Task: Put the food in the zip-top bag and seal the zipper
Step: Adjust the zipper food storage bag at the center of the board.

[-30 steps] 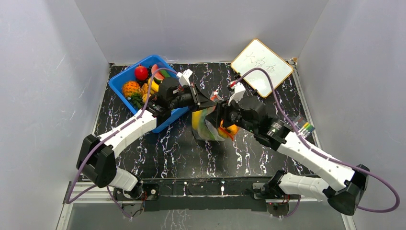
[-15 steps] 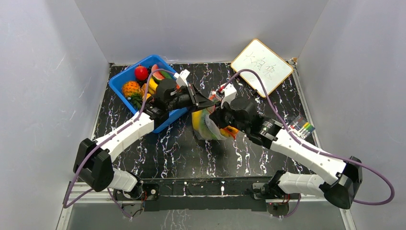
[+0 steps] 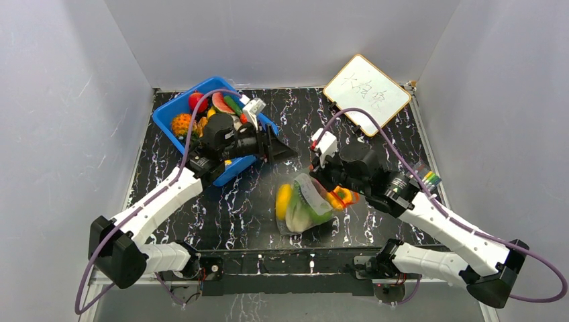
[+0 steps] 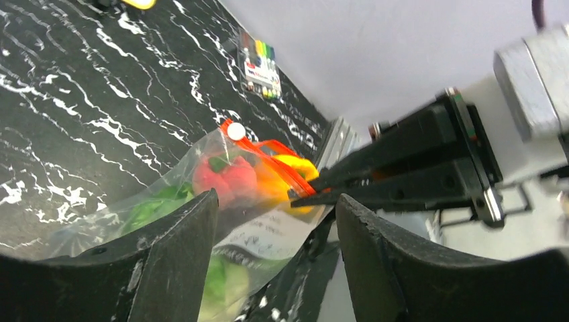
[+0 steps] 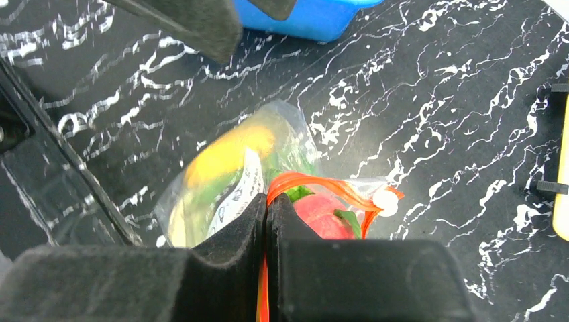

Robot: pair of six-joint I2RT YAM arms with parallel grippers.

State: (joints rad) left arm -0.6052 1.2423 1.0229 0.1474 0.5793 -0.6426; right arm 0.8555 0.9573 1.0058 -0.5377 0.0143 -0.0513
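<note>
Right gripper [image 5: 267,204]: jaws together, clamped on the zipper [image 5: 315,182] of the zip-top bag [image 5: 231,194], which hangs above the table [image 3: 255,201] near the middle of its near edge, the food [image 5: 228,151] inside. Left gripper [image 4: 275,199]: jaws apart, empty, hanging beside the blue bin [image 3: 168,121] toward the far left corner. Assessment: the bag is soft, slick film, weighted low by light toy pieces and likely to sag. The stiffer zipper strip looks the soundest hold, taken at one end.

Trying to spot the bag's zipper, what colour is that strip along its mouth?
Red-orange. The zipper shows best in the right wrist view.
</note>
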